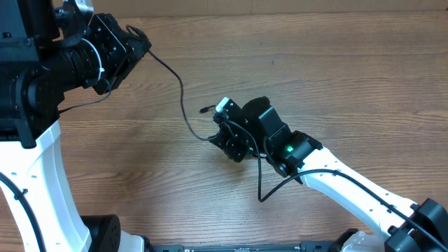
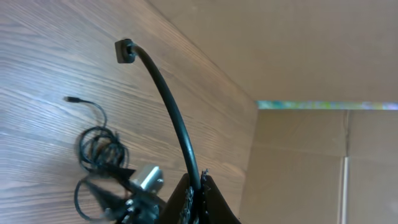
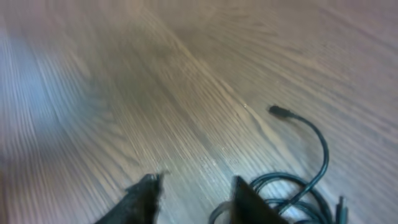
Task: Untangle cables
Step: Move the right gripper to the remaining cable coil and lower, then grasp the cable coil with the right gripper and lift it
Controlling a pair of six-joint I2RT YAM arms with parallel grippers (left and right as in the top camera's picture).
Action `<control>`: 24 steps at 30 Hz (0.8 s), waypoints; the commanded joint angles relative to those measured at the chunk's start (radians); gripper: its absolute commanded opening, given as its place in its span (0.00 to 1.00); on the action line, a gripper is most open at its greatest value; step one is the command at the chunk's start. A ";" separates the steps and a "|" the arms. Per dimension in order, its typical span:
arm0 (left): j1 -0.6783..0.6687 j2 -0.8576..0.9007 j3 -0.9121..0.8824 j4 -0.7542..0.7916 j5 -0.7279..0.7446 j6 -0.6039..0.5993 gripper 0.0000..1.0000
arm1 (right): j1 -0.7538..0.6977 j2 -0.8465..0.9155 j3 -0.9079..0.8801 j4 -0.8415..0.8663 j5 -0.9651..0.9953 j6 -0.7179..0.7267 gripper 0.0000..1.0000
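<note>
The cables are thin black cords. A small knotted bundle (image 1: 222, 137) lies mid-table, and it also shows in the left wrist view (image 2: 98, 148) and the right wrist view (image 3: 298, 196). One cord (image 1: 182, 91) runs from the bundle up to my left gripper (image 1: 138, 42). In the left wrist view the left gripper (image 2: 198, 186) is shut on this cord (image 2: 166, 102), whose plug end (image 2: 124, 51) sticks out beyond the fingers. My right gripper (image 3: 196, 186) is partly open well above the wood, with the bundle at its right finger. A loose plug end (image 3: 278, 112) lies beyond it.
A wooden table (image 1: 336, 70) carries everything. A brown cardboard wall (image 2: 298, 56) stands past the table edge. The right arm's own thicker cable (image 1: 262, 182) loops near its wrist. The left arm's white base (image 1: 42, 189) fills the left side.
</note>
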 commanded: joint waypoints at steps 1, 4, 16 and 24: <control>0.006 0.000 0.020 -0.031 -0.052 0.059 0.04 | 0.004 -0.009 0.010 0.054 -0.007 0.086 0.16; 0.006 0.000 0.020 -0.065 -0.081 0.059 0.04 | 0.004 -0.033 0.010 0.103 -0.008 0.153 0.04; 0.006 0.001 0.016 -0.129 -0.245 0.151 0.24 | 0.003 -0.312 0.033 0.190 0.021 0.196 0.04; 0.004 0.001 -0.012 -0.129 -0.244 0.180 0.41 | 0.003 -0.475 0.077 0.190 0.174 0.195 0.04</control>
